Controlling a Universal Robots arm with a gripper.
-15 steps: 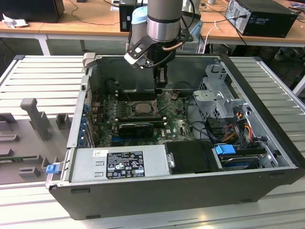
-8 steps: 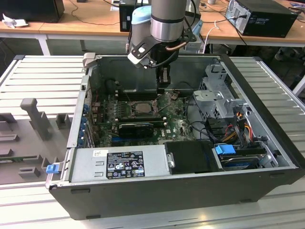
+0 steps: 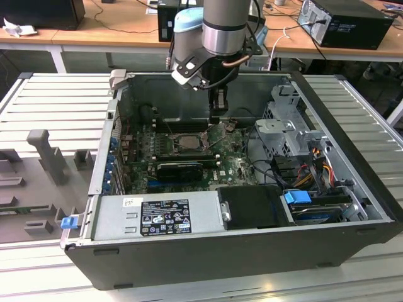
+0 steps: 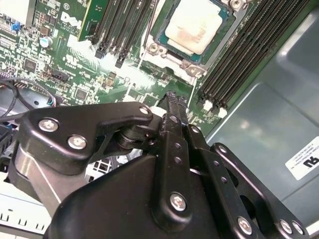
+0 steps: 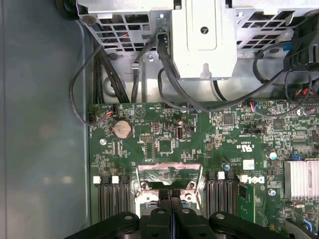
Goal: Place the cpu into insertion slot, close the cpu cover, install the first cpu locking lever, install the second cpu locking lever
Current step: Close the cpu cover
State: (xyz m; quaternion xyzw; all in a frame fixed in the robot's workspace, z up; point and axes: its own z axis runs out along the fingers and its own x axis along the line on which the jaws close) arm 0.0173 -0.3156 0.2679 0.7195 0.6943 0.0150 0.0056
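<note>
Clenched gripper at the raised cover, cpu already in the slot

In the second wrist view the cpu [image 4: 194, 25] lies flat in the slot [image 4: 172, 57] on the green board [image 4: 75, 64]. The gripper [image 4: 172, 97] has its fingers pressed together, with nothing seen between them. In the first wrist view the cover [image 5: 170, 167] stands tilted up and its tip is just beside it; if they touch I cannot tell. In the exterior view the arm reaches down into the open case [image 3: 352, 126]
</note>
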